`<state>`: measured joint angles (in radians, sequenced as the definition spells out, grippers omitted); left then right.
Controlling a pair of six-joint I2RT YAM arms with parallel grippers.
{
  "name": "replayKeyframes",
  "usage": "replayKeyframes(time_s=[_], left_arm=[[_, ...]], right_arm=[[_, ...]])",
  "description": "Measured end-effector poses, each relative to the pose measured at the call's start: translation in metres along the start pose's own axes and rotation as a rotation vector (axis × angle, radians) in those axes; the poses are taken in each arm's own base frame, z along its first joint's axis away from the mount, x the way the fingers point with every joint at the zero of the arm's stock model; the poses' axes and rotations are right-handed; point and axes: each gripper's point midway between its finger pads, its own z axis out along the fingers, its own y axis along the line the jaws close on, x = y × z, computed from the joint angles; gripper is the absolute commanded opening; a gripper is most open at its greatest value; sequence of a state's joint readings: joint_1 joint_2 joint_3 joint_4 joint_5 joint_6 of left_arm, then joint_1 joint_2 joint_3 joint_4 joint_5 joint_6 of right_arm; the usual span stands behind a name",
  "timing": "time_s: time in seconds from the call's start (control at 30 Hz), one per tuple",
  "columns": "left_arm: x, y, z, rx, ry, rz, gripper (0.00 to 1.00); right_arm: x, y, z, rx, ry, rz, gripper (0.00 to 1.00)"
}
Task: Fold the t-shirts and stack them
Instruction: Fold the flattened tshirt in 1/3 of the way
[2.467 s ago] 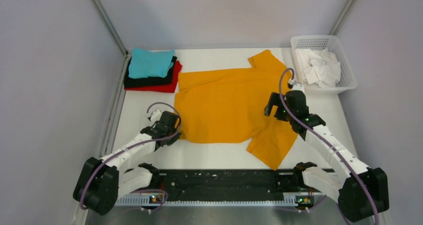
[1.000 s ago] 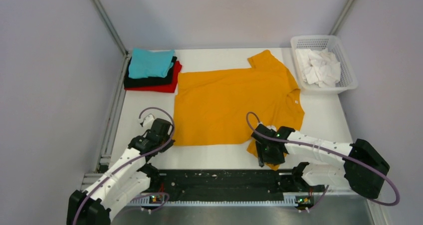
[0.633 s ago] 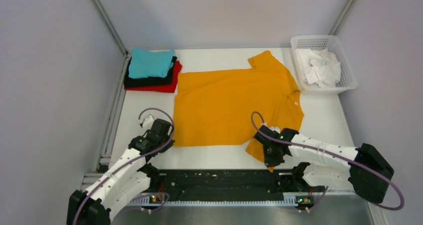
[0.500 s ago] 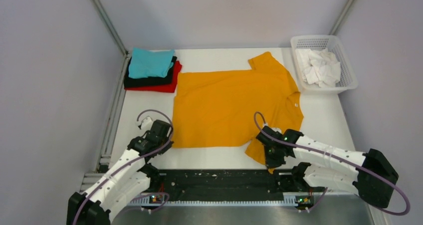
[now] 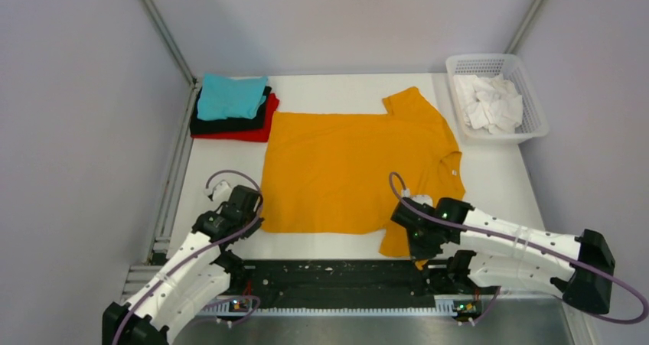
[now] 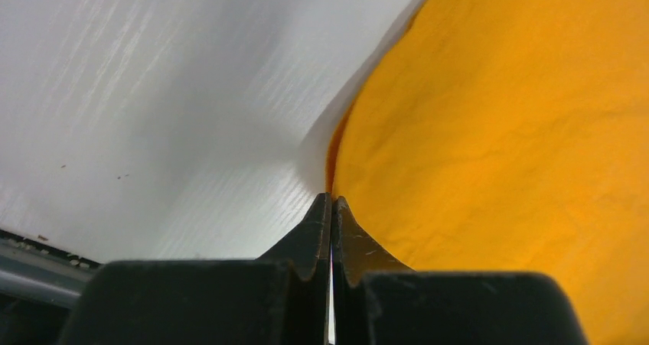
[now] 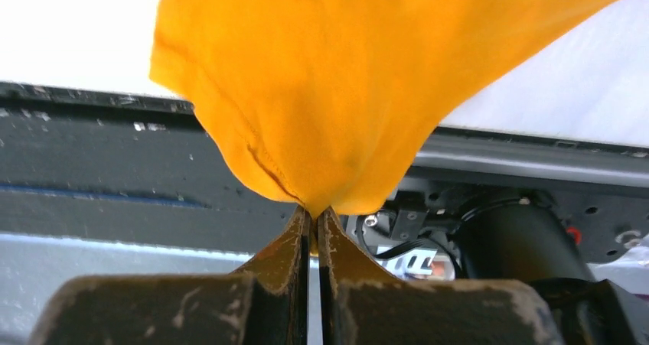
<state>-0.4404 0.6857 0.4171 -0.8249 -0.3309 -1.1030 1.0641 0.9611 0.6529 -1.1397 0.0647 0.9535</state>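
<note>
A large mustard-orange t-shirt [image 5: 344, 169] lies spread on the white table, collar to the right. My left gripper [image 5: 255, 222] is shut on its near-left hem corner [image 6: 360, 154], low at the table. My right gripper [image 5: 415, 247] is shut on the near sleeve [image 5: 396, 240]. The cloth [image 7: 321, 77] bunches up from the right jaws, which point at the table's near edge. Teal [image 5: 229, 95], black [image 5: 229, 122] and red [image 5: 256, 133] t-shirts sit folded in one stack at the back left corner.
A white basket [image 5: 538, 115] holding crumpled white cloth [image 5: 490, 104] stands at the back right. A black rail [image 5: 337, 275] with the arm bases runs along the near edge, right under the held sleeve. Grey walls close the table's left and right sides.
The right gripper has closed on the near sleeve and pulled it towards the near edge. Most of the orange shirt has slid a little nearer, with the left gripper drawing back.
</note>
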Motion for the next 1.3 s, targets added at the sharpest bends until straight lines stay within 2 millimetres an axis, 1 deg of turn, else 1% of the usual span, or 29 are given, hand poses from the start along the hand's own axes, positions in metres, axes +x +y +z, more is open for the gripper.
replayKeyframes(time_s=[0.07, 0.17, 0.3, 0.33, 0.4, 0.47, 0.53, 0.7, 0.87, 1.0, 1.17, 1.3], left_arm=[[-0.003, -0.008, 0.0, 0.022, -0.004, 0.0, 0.0], [-0.008, -0.022, 0.001, 0.053, -0.01, 0.004, 0.0], [-0.02, -0.044, 0.002, 0.082, -0.032, 0.005, 0.0], [-0.025, -0.051, 0.002, 0.091, -0.044, 0.001, 0.0], [-0.033, -0.062, 0.002, 0.101, -0.061, -0.004, 0.0], [-0.042, -0.074, 0.005, 0.11, -0.076, -0.012, 0.0], [-0.05, -0.082, 0.009, 0.108, -0.085, -0.02, 0.0], [-0.072, -0.091, 0.024, 0.079, -0.101, -0.075, 0.0], [-0.089, -0.096, 0.033, 0.086, -0.126, -0.129, 0.0], [-0.103, -0.109, 0.036, 0.1, -0.145, -0.142, 0.0], [-0.122, -0.124, 0.039, 0.12, -0.177, -0.154, 0.0], [-0.127, -0.125, 0.043, 0.114, -0.191, -0.156, 0.0]], right_arm=[[-0.013, -0.002, -0.005, 0.022, -0.063, 0.022, 0.0], [-0.038, 0.0, -0.017, 0.02, -0.174, 0.057, 0.0], [-0.081, -0.001, -0.038, 0.006, -0.33, 0.122, 0.0], [-0.095, -0.002, -0.045, 0.007, -0.377, 0.138, 0.0], [-0.115, -0.004, -0.052, 0.006, -0.447, 0.158, 0.0], [-0.134, -0.008, -0.058, 0.004, -0.506, 0.182, 0.0], [-0.155, -0.015, -0.062, 0.011, -0.564, 0.211, 0.0], [-0.194, -0.03, -0.067, 0.069, -0.656, 0.245, 0.0], [-0.226, -0.046, -0.076, 0.122, -0.738, 0.249, 0.0], [-0.245, -0.05, -0.08, 0.131, -0.784, 0.221, 0.0], [-0.267, -0.053, -0.076, 0.156, -0.814, 0.152, 0.0], [-0.281, -0.059, -0.072, 0.189, -0.808, 0.126, 0.0]])
